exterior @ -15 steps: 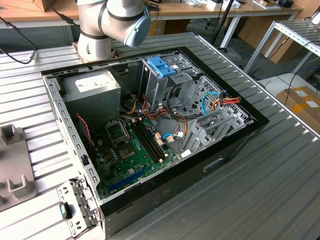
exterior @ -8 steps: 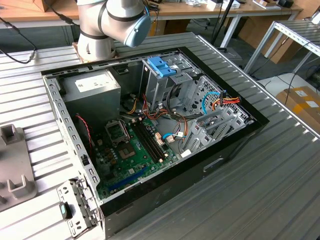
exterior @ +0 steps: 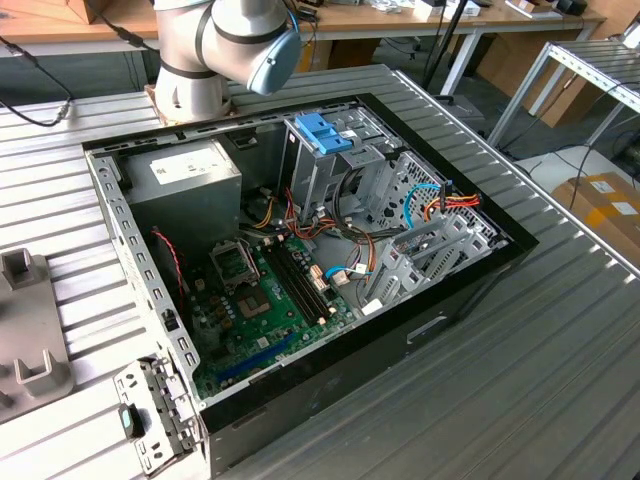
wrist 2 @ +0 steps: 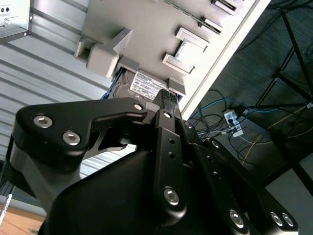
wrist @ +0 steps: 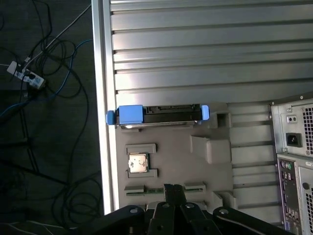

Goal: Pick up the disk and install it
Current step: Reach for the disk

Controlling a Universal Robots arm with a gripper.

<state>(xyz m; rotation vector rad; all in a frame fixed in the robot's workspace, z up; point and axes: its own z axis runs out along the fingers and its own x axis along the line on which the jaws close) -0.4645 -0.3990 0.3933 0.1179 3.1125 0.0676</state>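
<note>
Hand (wrist: pixel 174 190) tips are pressed together with nothing between them, and the black links behind them crowd the foreground in both wrist views. It hangs over a grey moulded holder (wrist: pixel 171 152) and is apart from everything set in it.

In the first wrist view, going left to right, loose cables (wrist: pixel 49 83) sprawl over the dark floor (wrist: pixel 29 156). Next comes the edge of the ribbed metal counter (wrist: pixel 195 54). The holder sits just inside that edge. The disk (wrist: pixel 161 115) stands on its edge in a slot of the holder, with light-blue rails at both ends. A square processor chip (wrist: pixel 138 163) lies in another pocket, between the disk and the hand. Further right is the back panel of the computer case (wrist: pixel 293 161), just beside the holder.

In the second wrist view the disk's white label shows past the tips of the hand.

In the exterior view, the holder's corner sits at the exterior view's left. The open case lies on its side in the middle of the counter. Inside it, a grey power-supply box (exterior: pixel 190 180) comes first, then the green motherboard (exterior: pixel 260 300). Towards the right is a bare blue bracket (exterior: pixel 325 132) at the top of the drive cage. The arm (exterior: pixel 215 45) rises behind the case.
</note>
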